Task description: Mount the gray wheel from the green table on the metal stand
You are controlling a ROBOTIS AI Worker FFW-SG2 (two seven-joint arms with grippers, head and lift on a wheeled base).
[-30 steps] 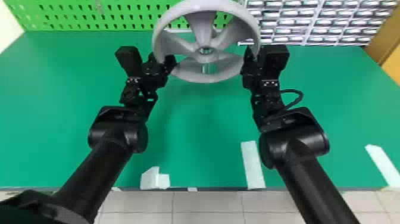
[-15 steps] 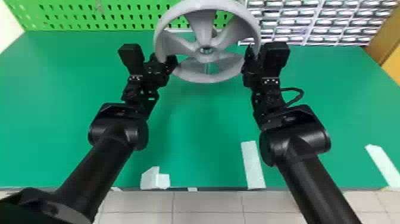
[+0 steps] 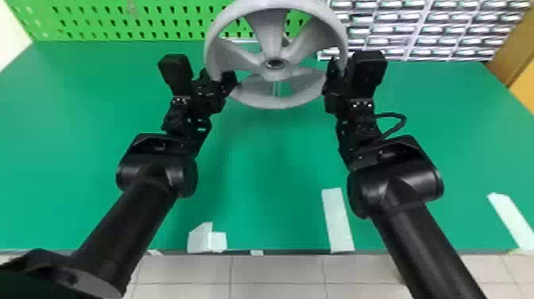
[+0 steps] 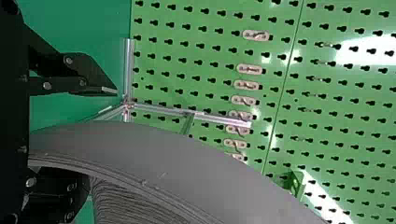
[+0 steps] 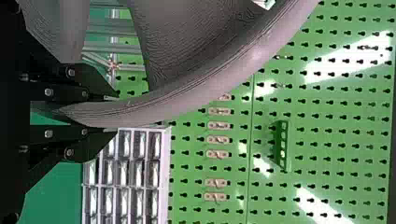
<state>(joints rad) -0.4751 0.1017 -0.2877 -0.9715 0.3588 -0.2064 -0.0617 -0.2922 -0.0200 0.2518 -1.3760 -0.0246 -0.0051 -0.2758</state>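
Note:
In the head view my left gripper (image 3: 222,79) is at the left side of the gray wheel (image 3: 275,71), and my right gripper (image 3: 335,77) is at its right side. The wheel is off the table, its hub facing the camera. In the left wrist view the wheel's rim (image 4: 154,149) passes between the spread fingers of my left gripper (image 4: 100,135), a gap separating it from one finger. My right gripper (image 5: 114,113) is shut on the rim (image 5: 187,102) in the right wrist view. Behind the wheel stands the metal stand (image 4: 219,120), partly hidden; a post (image 3: 277,88) shows between the spokes.
The green table (image 3: 262,171) spreads beneath both arms, with white tape strips (image 3: 337,220) near its front edge. A green pegboard (image 3: 131,24) rises at the back, and a rack of small drawers (image 3: 421,30) stands at the back right.
Both grippers and the wheel have shifted very slightly forward, toward the back of the table. The wheel keeps about the same tilt between them.

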